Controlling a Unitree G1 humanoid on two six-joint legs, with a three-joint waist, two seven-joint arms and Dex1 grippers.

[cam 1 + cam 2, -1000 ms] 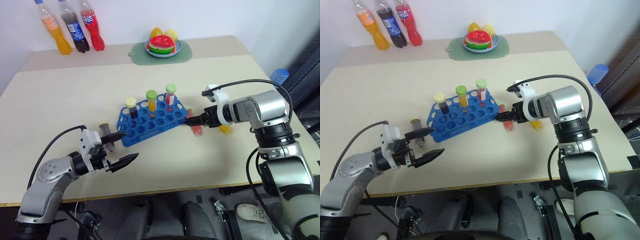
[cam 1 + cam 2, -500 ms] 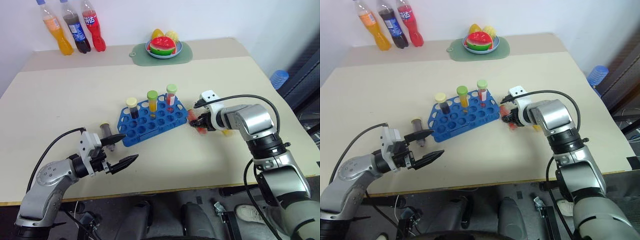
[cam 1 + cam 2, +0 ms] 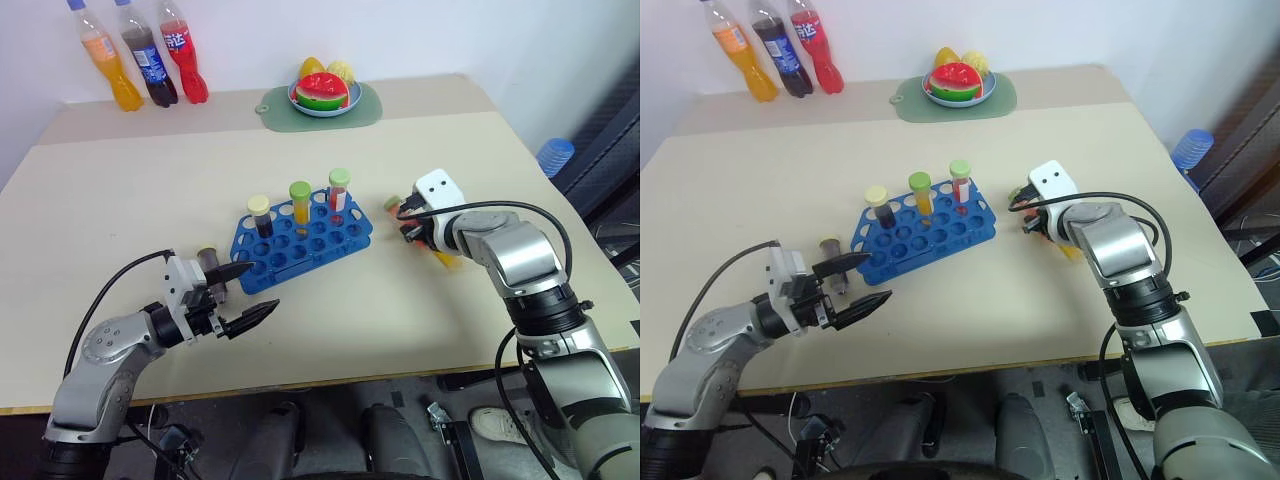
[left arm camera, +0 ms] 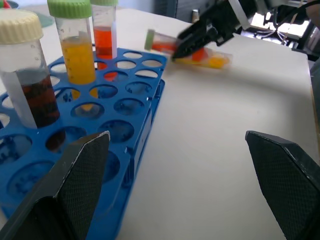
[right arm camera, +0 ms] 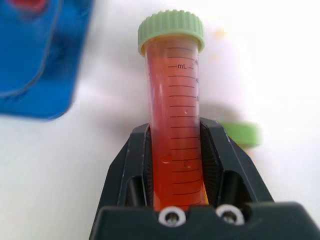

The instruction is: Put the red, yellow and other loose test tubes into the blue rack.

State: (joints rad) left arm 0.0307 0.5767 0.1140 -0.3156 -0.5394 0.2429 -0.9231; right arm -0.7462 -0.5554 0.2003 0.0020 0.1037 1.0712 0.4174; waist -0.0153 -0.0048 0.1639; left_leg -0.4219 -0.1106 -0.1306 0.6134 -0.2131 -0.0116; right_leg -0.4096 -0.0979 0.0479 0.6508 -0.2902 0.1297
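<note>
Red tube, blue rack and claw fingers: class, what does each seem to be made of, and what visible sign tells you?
Red tube: probably clear plastic, since printed mL marks and the liquid show through; its ribbed green cap looks matte plastic.
Blue rack: likely moulded plastic, one even colour with smooth round holes.
Left claw fingers: black with a fine woven texture, perhaps carbon fibre or textured plastic.

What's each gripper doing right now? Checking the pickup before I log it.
Left gripper: open, holding nothing, near the blue rack.
Right gripper: shut on the red test tube.
</note>
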